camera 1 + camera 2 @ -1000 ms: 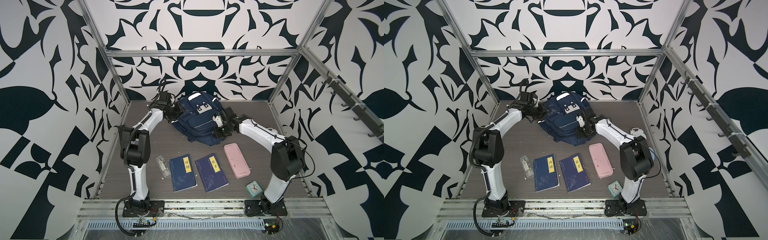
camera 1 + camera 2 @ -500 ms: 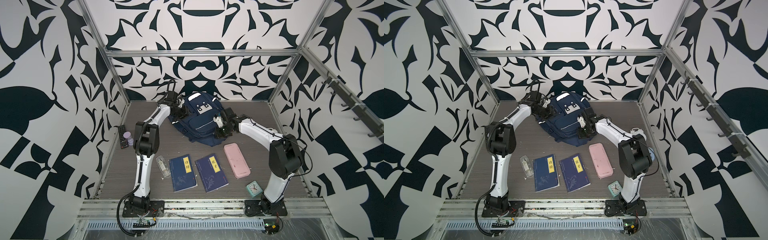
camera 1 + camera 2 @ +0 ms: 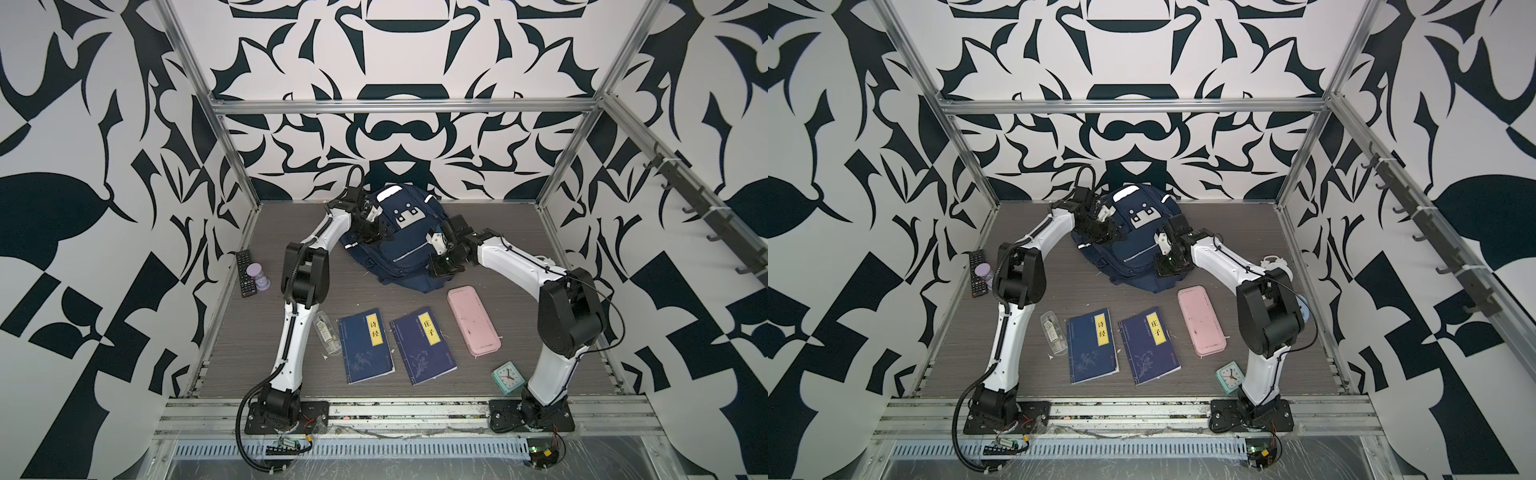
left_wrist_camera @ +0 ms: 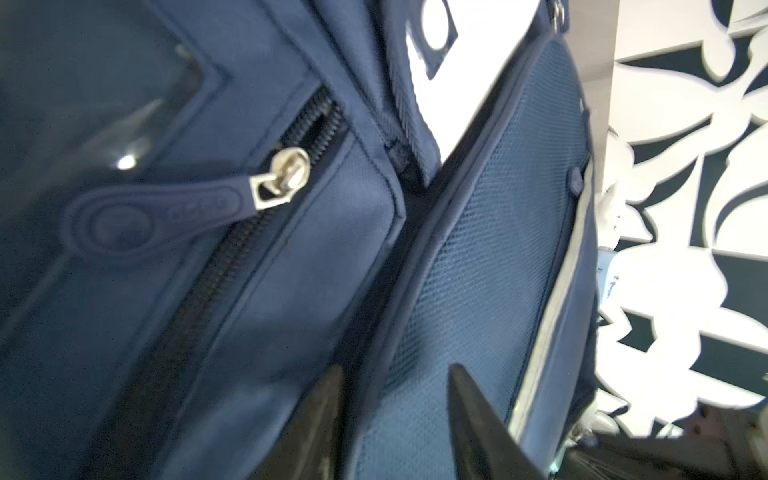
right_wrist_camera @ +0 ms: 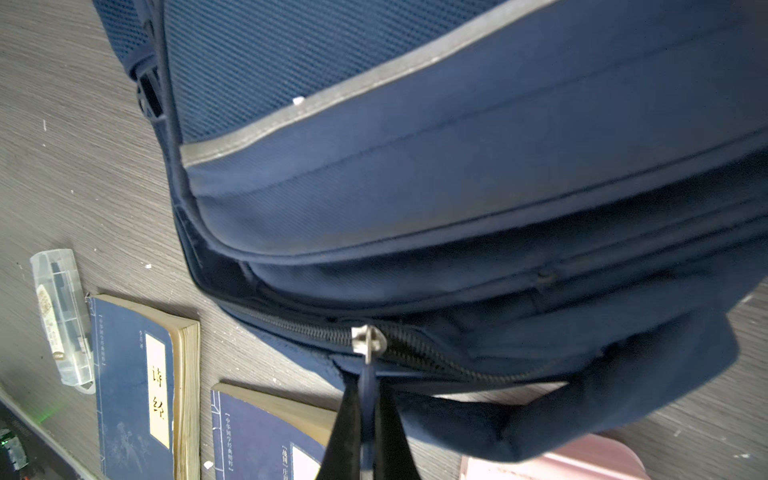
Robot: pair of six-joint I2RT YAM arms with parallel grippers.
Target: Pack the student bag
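Student bag (image 3: 405,249) lies at back centre of tabletop (image 3: 249,340), front face up. Interior hidden, so contents cannot be told. Clear case (image 3: 326,338) near front left holds small dark items and a label. Pink case (image 3: 473,320) is closed, just right of blue book (image 3: 422,345).

Bag is navy, with grey reflective strips, white patch (image 3: 409,217) with two dark dots, and mesh panel (image 4: 478,249).

Right end effector (image 5: 368,415) clamped on zipper pull (image 5: 368,384). Left end effector (image 4: 397,374) has fingers either side of mesh panel; grip on it cannot be told.

Left gripper (image 4: 395,372): you moved it from beside the student bag (image 3: 405,249) onto its flank.
Remote control (image 3: 244,272): now uncovered by your arm.
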